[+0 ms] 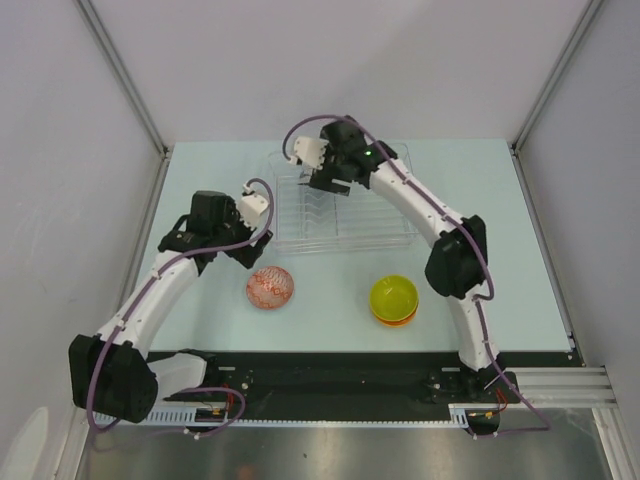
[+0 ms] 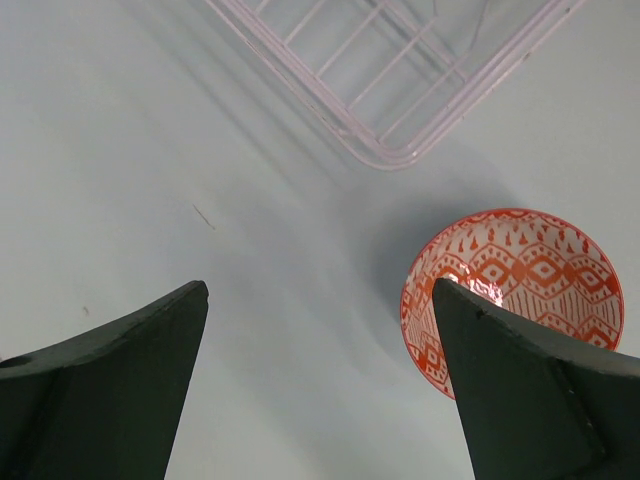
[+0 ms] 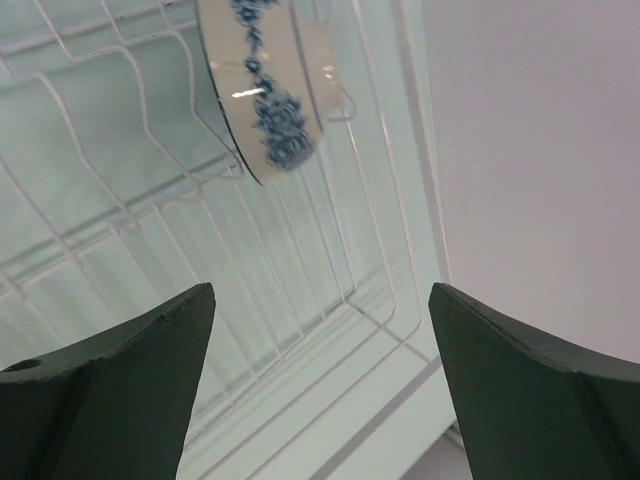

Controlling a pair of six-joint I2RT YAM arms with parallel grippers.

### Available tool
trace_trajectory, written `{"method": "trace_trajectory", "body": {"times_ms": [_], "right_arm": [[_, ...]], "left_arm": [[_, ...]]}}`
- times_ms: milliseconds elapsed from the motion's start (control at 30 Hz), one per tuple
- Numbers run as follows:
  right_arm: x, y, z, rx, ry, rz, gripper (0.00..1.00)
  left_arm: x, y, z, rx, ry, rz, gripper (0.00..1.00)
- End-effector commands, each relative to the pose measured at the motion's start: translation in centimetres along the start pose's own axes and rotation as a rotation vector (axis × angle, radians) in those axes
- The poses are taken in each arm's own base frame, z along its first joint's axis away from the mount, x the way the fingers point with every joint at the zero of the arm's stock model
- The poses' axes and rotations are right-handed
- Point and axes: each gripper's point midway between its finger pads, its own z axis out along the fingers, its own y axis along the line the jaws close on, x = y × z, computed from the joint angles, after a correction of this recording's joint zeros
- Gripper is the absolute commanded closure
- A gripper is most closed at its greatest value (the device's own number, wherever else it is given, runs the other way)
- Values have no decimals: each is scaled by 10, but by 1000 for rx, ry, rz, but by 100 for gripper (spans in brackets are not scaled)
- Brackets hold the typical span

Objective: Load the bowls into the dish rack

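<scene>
Hovering with left gripper (image 2: 320,295) and right gripper (image 3: 320,300) spread, empty, we see a blue-patterned bowl (image 3: 265,100) upright in the dish rack (image 1: 370,228); descending carelessly, the left one could shove the red-patterned bowl (image 2: 520,285) away.

The left arm (image 1: 150,295) and the right arm (image 1: 425,205) are built alike: slim white links between bulky black joint housings. A thin purple cable (image 1: 305,123) loops along each. Each wrist carries a white block (image 1: 308,153). A small green light (image 1: 369,153) glows on the right arm. The left gripper (image 2: 320,285) and right gripper (image 3: 321,288) have dark fingers (image 2: 110,390) shaped as matte, flat-faced wedges.
</scene>
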Motion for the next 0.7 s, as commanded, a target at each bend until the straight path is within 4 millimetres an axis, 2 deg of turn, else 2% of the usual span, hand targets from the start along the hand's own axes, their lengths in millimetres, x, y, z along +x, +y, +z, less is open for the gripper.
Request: {"method": "trace_trajectory", "body": {"times_ms": [0,33,67,133,167,233,267,300,333,367,400,500,533,600,667], "right_arm": [[-8,-43,-95,50,-162,252,6],[0,-37,-97,30,-161,279,6],[3,-46,-119,53,-192,325,6],[14,-37,-124,41,-191,354,6],[15,-42,-141,63,-213,364,6],[24,-41,-150,73,-219,397,6],[31,-32,-148,50,-210,408,6],[33,-33,-160,59,-226,429,6],[35,-30,-164,55,-231,437,6],[39,-19,-162,32,-227,445,6],[38,-21,-174,49,-247,450,6],[41,-4,-179,20,-269,465,6],[38,-3,-192,29,-295,475,6],[38,9,-195,2,-315,482,6],[34,14,-209,0,-357,487,6]], "left_arm": [[12,-13,0,91,45,28,0],[19,-18,1,116,75,25,1],[23,-19,1,125,90,29,1],[33,-24,1,149,123,29,2],[38,-27,1,157,136,35,2],[46,-30,1,167,158,34,2],[51,-33,1,177,169,36,3],[55,-35,2,184,175,32,3],[58,-36,3,187,182,32,3],[65,-41,5,212,196,32,3],[70,-44,7,222,208,32,4],[86,-49,14,239,245,31,5],[88,-48,18,236,247,31,4],[98,-50,23,244,278,25,5],[100,-51,27,251,279,22,6]]}}
